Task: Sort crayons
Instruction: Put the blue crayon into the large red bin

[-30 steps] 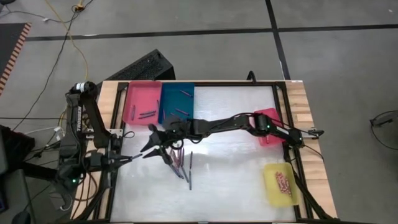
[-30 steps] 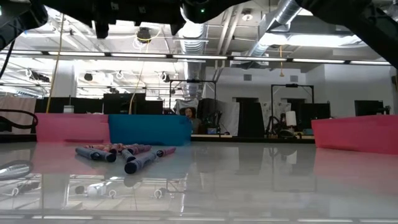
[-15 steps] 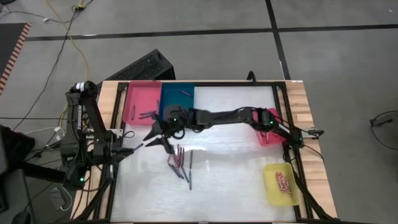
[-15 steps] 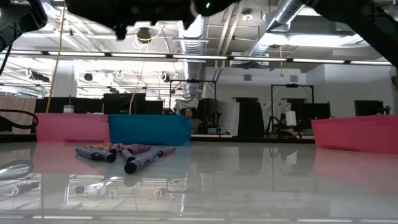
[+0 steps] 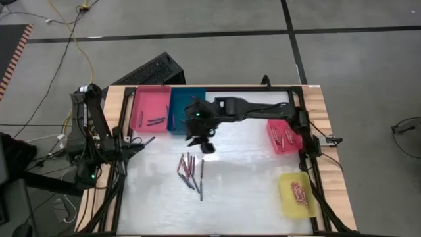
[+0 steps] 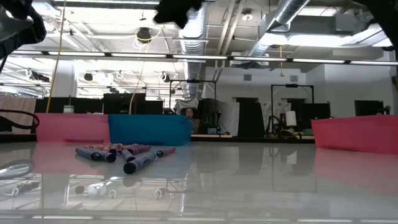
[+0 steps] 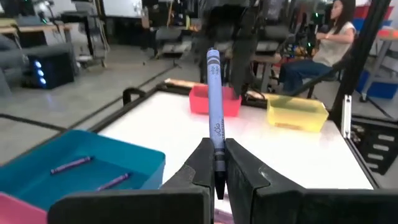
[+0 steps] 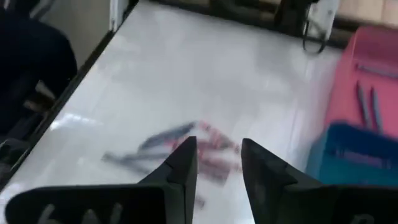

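Several crayons lie in a loose pile on the white table, also seen in the low view as crayons. At the table's left side my left gripper is shut on a blue crayon, held clear of the table near the pink tray. My right gripper stands open and empty, raised above the table beside the blue tray, with the pile ahead of its fingers. My left gripper pinches the blue crayon near its one end between its two fingers. The fingers come level from the table's left and lie along the crayon. It sticks out ahead of the fingertips, lifted clear of the table.
The pink and blue trays stand side by side at the far left, each with a few crayons inside. Another pink tray with crayons sits at the right edge, a yellow tray with crayons near the right front corner. A seated person shows beyond the table.
My right gripper has drawn back from close to my left gripper's fingers toward the table's right and far side, tipping its fingers downward, its opening unchanged. My left gripper, still shut on the blue crayon, has gone toward the far edge, nearer the pink tray.
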`<action>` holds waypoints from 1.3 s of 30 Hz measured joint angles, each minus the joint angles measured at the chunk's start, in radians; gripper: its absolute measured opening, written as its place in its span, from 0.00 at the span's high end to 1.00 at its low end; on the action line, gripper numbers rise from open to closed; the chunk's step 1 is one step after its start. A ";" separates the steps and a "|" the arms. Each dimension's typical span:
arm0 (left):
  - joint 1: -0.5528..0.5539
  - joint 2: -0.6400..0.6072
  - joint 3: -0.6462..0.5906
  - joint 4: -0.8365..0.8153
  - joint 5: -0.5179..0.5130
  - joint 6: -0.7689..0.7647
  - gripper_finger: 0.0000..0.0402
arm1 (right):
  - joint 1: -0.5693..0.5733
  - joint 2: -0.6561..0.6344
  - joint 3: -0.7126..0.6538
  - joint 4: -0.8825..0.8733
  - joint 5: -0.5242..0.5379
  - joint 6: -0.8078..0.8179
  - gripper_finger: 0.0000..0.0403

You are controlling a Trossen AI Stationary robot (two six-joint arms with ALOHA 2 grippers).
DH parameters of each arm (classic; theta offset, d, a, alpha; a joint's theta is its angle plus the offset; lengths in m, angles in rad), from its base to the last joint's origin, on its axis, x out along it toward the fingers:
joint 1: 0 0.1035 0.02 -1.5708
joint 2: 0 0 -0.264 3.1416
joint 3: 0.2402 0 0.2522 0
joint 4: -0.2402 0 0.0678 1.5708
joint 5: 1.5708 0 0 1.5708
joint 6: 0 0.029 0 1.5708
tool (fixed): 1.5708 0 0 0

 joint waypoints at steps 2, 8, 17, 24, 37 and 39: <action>0.004 -0.022 0.000 0.009 0.022 0.032 0.99 | 0.008 -0.041 0.000 -0.067 0.028 0.004 0.70; 0.005 -0.069 0.000 0.058 0.035 0.127 0.99 | 0.026 -0.174 0.000 -0.206 0.100 0.055 0.70; 0.039 -0.087 0.000 0.522 0.266 0.581 0.99 | 0.113 -0.329 0.000 -0.302 0.218 0.152 0.70; 0.241 -0.087 0.000 0.911 0.654 1.032 0.99 | 0.243 -0.417 0.000 -0.344 0.400 0.234 0.70; 0.506 -0.064 0.000 0.984 1.008 1.152 0.99 | 0.449 -0.534 -0.139 -0.289 0.770 0.268 0.70; 0.512 -0.059 0.000 0.985 1.011 1.164 0.99 | 0.452 -0.604 -0.304 -0.085 0.787 0.194 0.70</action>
